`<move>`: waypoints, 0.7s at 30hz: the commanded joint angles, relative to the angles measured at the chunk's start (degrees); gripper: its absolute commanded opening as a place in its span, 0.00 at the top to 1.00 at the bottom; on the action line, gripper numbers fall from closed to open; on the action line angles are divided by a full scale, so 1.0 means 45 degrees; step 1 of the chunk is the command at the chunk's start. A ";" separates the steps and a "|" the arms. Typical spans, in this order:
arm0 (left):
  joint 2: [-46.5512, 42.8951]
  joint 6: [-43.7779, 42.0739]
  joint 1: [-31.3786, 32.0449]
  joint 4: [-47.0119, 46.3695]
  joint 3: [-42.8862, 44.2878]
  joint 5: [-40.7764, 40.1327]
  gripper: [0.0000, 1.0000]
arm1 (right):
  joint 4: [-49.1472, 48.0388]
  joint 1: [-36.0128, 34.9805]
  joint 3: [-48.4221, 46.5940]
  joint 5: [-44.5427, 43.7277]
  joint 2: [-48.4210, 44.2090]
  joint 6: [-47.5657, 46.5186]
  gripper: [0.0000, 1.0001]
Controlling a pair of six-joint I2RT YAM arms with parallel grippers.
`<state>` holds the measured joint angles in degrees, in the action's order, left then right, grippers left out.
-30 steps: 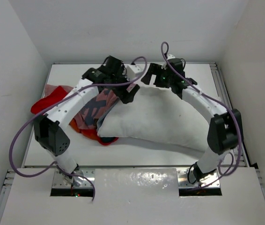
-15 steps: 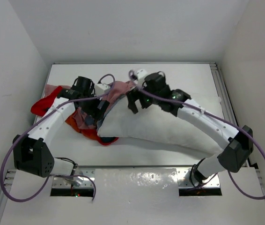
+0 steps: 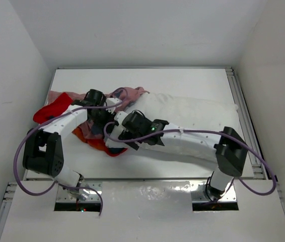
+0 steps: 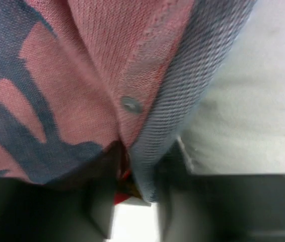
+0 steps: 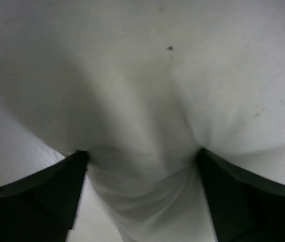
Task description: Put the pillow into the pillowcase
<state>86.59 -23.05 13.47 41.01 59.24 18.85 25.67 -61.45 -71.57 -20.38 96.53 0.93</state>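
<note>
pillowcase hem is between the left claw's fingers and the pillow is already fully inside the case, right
Not inside: the top view shows most of the white pillow lying bare, outside the pillowcase. The hem does sit in the left claw.

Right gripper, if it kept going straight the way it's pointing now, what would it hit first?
The soft white rectangular pillow. Its fabric bulges up between the open jaws of the right gripper, so contact looks immediate, though the exact depth is unclear.
</note>
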 commanded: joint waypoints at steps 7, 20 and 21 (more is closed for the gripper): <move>-0.0490 0.0005 -0.0085 0.1547 0.2534 0.0870 1.00 | -0.1543 0.2166 -0.0656 0.0913 0.1146 0.3619 1.00; -0.1684 -0.1108 0.3118 0.3327 0.3984 0.3560 1.00 | -0.5291 0.5961 -0.1635 0.2440 0.0697 1.1878 1.00; -0.1605 -0.1070 0.3216 0.3037 0.3945 0.3893 1.00 | -0.5410 0.5748 -0.1538 0.2285 0.0697 1.2057 1.00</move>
<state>78.74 -26.79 26.72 50.72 77.80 26.09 12.08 -35.35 -76.86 -7.16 100.82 44.42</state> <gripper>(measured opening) 0.009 0.013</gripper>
